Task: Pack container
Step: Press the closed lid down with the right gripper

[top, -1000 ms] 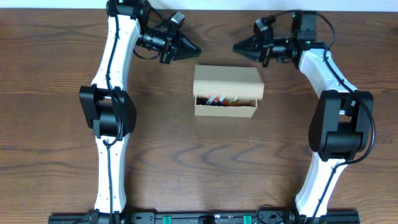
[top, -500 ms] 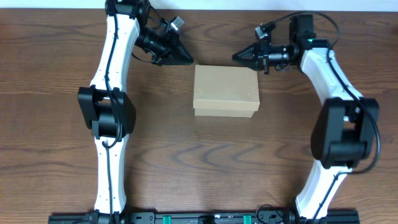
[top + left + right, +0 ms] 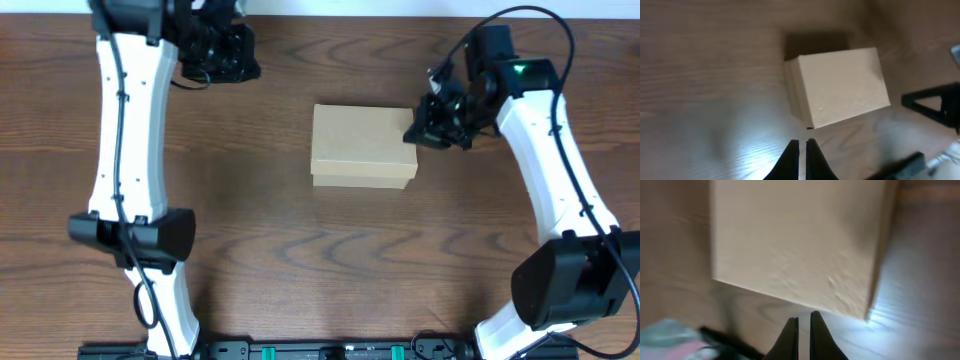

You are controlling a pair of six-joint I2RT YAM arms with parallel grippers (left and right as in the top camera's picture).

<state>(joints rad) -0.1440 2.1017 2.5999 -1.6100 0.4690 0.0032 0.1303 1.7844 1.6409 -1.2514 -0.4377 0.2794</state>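
1. Two white-and-black robot arms rise from the near edge of the dark brown wooden bench (image 3: 300,250), one on each side, and both reach toward its far edge.
2. One small rectangular tan cardboard box, the container (image 3: 362,145), sits near the middle of the bench, slightly closer to the far edge than to the near one. Its flap lid is down flat and nothing of the inside shows. It is the only loose thing counted on the bench.
3. The right gripper (image 3: 411,134) is at the far right corner of the box. In the right wrist view its two black fingers (image 3: 789,332) are drawn almost together with only a thin slit between them. They grip nothing. The box's plain top (image 3: 795,240) fills the blurred frame just ahead. Whether the tips touch the cardboard cannot be told.
4. The left gripper (image 3: 240,62) hangs farthest back, near the far edge of the bench, left of the middle and well apart from the box. In the left wrist view its two fingers (image 3: 790,155) are likewise closed to a narrow slit and carry nothing. The closed box (image 3: 840,85) lies on the wood beyond them.
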